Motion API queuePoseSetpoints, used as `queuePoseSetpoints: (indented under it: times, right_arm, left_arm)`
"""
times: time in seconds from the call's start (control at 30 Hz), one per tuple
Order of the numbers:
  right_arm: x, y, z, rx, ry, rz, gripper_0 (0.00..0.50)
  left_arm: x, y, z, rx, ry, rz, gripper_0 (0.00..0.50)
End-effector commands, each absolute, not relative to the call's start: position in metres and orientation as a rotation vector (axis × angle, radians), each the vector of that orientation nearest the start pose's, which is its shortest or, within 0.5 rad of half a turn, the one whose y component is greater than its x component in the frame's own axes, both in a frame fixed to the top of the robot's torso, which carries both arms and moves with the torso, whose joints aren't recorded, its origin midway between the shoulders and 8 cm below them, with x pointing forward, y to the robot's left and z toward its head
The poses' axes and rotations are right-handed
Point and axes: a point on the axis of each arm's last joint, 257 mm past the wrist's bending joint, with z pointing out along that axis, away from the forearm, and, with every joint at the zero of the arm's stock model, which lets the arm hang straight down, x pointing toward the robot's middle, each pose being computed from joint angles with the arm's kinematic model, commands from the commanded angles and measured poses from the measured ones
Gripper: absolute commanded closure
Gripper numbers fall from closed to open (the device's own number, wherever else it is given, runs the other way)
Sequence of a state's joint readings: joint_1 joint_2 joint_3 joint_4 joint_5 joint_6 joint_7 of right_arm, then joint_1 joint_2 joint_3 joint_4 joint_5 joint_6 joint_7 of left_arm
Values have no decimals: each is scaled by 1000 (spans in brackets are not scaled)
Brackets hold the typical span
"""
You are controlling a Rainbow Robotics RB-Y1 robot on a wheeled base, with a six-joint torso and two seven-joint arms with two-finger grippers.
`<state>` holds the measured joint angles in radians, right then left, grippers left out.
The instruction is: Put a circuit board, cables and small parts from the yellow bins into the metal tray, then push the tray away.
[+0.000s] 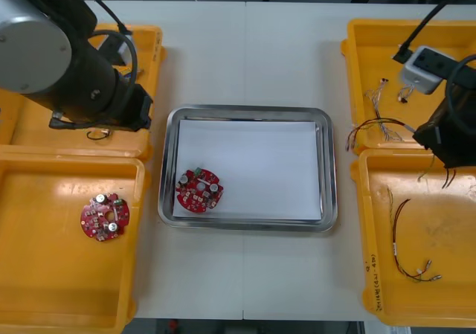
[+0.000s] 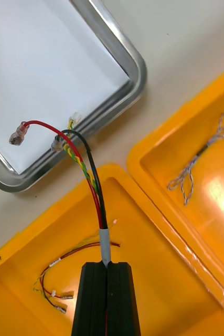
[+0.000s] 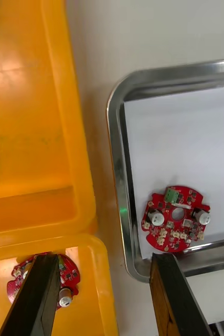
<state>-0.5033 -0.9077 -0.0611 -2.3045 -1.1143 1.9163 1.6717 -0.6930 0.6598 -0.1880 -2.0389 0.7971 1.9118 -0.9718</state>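
Near the centre of the front view, the metal tray (image 1: 329, 172) lies on the light table (image 1: 245, 59), lined with a white sheet (image 1: 253, 167). A round red circuit board (image 1: 198, 190) lies flat in the tray's lower left corner, on the sheet and just inside the rim. A second red circuit board (image 1: 105, 216) lies in the lower left yellow bin (image 1: 44, 282), well apart from the first. The left arm (image 1: 82, 81) crosses the upper left of the frame, over the upper left yellow bin (image 1: 145, 40). In its wrist view the left gripper (image 3: 104, 257) hovers with its fingers (image 3: 38, 294) spread wide and nothing between them; one finger stands in front of the bin's board, the other in front of the tray's rim beside the board inside. At the right edge of the front view, the right gripper (image 2: 107, 265) hangs above the place where the two right yellow bins meet. Its fingers are pressed together, pinching a red, black and yellow cable bundle (image 2: 93, 184) by its grey sleeve. The bundle's free ends reach across the tray's corner rim, and whether they touch it cannot be told. A loose red and yellow cable (image 1: 428, 277) lies in the lower right yellow bin. A twisted blue and white cable (image 2: 203, 152) rests in the upper right yellow bin (image 1: 372, 40).
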Motion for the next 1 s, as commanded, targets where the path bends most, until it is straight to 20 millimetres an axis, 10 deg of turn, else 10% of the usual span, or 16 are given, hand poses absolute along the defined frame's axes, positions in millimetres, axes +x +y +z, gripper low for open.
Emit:
queuePoseSetpoints:
  times: [0.03, 0.6, 1.0]
  right_arm:
    - [392, -222, -70, -1256, 2262, -202, 500]
    - [412, -128, -88, -1439, 2164, -149, 500]
    - [412, -100, -127, -1643, 2083, -262, 500]
  left_arm:
    - [465, 204, -83, 103, 2552, -141, 0]
    - [497, 290, -76, 148, 2578, -54, 0]
    - [540, 326, -72, 174, 2563, -20, 0]
